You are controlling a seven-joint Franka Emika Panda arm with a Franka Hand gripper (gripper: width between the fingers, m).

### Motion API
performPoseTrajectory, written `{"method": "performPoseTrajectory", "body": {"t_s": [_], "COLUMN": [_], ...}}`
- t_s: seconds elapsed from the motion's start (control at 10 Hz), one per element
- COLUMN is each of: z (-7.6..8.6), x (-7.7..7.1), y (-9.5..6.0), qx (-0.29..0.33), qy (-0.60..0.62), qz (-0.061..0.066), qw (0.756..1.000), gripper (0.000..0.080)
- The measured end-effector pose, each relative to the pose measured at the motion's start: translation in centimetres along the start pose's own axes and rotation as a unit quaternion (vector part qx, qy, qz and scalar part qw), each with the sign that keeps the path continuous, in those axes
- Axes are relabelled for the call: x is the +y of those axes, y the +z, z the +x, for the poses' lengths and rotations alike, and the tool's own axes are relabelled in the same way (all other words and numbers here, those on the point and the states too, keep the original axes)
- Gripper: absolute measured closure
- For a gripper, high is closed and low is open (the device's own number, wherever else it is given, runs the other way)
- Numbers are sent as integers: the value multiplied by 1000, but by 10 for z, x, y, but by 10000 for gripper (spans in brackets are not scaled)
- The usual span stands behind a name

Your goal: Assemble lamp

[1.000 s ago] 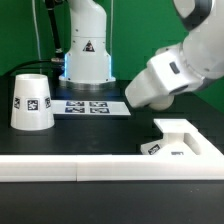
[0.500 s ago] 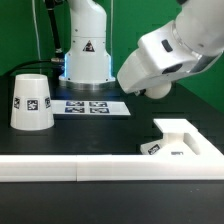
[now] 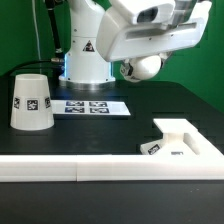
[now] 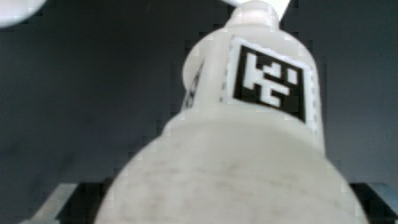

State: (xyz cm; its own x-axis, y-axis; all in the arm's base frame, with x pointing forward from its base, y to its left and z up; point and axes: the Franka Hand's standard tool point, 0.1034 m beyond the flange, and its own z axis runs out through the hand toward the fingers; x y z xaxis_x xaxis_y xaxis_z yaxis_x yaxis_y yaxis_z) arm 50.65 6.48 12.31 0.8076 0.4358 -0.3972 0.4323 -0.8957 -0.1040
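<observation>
My gripper (image 3: 138,60) is raised high above the table's middle and is shut on the white bulb (image 3: 149,68), whose round end shows below the hand. In the wrist view the bulb (image 4: 231,130) fills the picture, its square tag (image 4: 270,78) facing the camera, with the dark fingers (image 4: 68,205) at its two sides. The cup-shaped shade (image 3: 32,101) stands mouth down at the exterior view's left. The stepped square base (image 3: 186,141) lies at the exterior view's right, near the front.
The marker board (image 3: 92,106) lies flat beside the shade, in front of the arm's pedestal (image 3: 87,62). Long white bars (image 3: 70,170) form a low wall along the front edge, running up to the base.
The arm has risen and swung from the exterior view's right toward the middle, turning the hand. It carries the bulb up with it. Shade and base have not moved.
</observation>
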Motion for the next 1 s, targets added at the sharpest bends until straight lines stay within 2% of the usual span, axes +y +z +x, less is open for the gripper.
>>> {"method": "performPoseTrajectory", "body": {"t_s": [0.1, 0.4, 0.6, 0.8, 0.9, 1.0], "z": [-2, 9, 22, 28, 34, 34], "x": [1, 9, 14, 17, 21, 25], "y": [2, 1, -18, -25, -31, -29], "qx": [18, 116, 185, 230, 259, 284], "qy": [2, 0, 11, 13, 12, 12], "qz": [-4, -21, -31, -42, -53, -60], "qw": [1000, 993, 982, 972, 964, 957], "gripper": [222, 222, 222, 222, 222, 222]}}
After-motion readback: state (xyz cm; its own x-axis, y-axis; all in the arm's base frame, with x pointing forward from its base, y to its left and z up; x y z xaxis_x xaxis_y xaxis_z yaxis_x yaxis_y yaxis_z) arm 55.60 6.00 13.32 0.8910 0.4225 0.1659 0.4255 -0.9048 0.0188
